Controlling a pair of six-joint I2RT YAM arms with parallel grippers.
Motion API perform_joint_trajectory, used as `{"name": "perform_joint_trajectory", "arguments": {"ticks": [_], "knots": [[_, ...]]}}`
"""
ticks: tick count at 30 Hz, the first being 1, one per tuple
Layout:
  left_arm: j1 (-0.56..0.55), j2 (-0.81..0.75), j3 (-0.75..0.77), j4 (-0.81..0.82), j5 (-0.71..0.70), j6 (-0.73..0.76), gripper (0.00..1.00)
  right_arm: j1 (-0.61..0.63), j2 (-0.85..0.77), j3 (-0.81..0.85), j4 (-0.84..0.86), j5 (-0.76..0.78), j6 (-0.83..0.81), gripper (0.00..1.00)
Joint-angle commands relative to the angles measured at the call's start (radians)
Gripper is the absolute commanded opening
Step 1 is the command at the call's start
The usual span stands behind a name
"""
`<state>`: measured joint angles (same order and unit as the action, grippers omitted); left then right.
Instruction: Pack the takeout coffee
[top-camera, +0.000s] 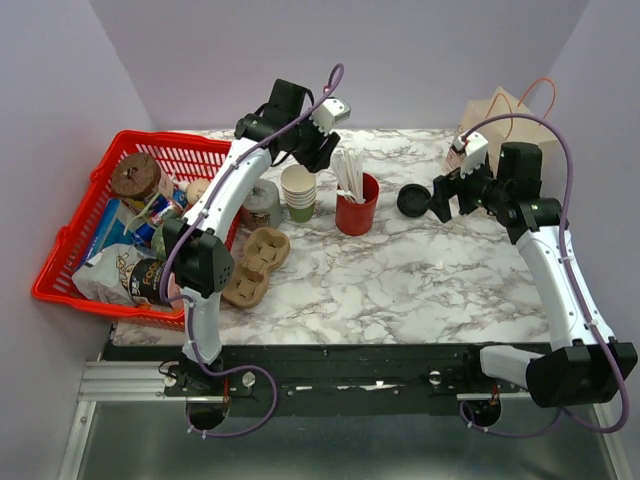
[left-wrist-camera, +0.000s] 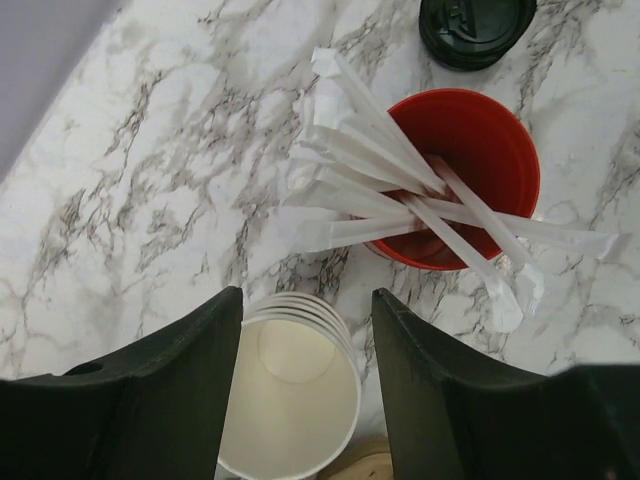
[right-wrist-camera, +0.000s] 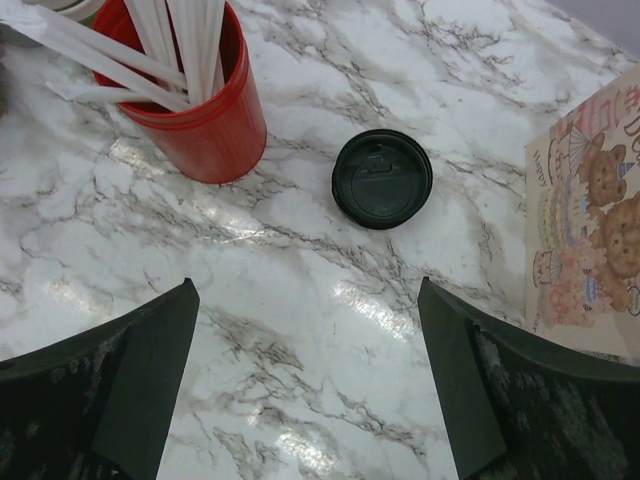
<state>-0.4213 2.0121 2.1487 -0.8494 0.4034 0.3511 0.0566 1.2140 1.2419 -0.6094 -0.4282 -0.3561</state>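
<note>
- Left hand (left-wrist-camera: 307, 305) is hovering above the stack of paper cups (left-wrist-camera: 290, 400). Its fingers are standing partway apart, with a sliver of marble surface (left-wrist-camera: 150, 200) showing beside one, so it isn't clamping.
- Right hand (right-wrist-camera: 307, 290) is hanging wide and holding nothing.
- Black coffee lid (right-wrist-camera: 382, 180) is lying flat on the surface, just ahead of the right hand, near the red cup (right-wrist-camera: 215, 140) of straws (left-wrist-camera: 370, 170), and apart from the left hand.

One basket (top-camera: 190, 150), one red cup (top-camera: 357, 212), one black lid (top-camera: 413, 200), one cup stack (top-camera: 299, 192), one bag (top-camera: 497, 118).
</note>
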Motion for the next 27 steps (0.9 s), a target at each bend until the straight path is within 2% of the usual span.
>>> {"name": "perform_joint_trajectory", "arguments": {"ticks": [1,8,17,27], "knots": [[-0.01,-0.044,0.037,-0.062,-0.158,-0.083,0.61,-0.004,-0.039,-0.038,-0.023,-0.026,-0.021,1.0],[-0.028,-0.055,0.019,-0.212,-0.198,-0.09,0.6,-0.006,-0.038,-0.078,-0.03,-0.046,0.005,1.0],[-0.04,-0.072,-0.059,-0.209,-0.25,-0.103,0.56,-0.006,-0.005,-0.055,-0.043,-0.072,0.023,1.0],[-0.039,-0.033,-0.039,-0.218,-0.264,-0.089,0.53,-0.006,-0.001,-0.052,-0.067,-0.049,-0.004,1.0]]}}
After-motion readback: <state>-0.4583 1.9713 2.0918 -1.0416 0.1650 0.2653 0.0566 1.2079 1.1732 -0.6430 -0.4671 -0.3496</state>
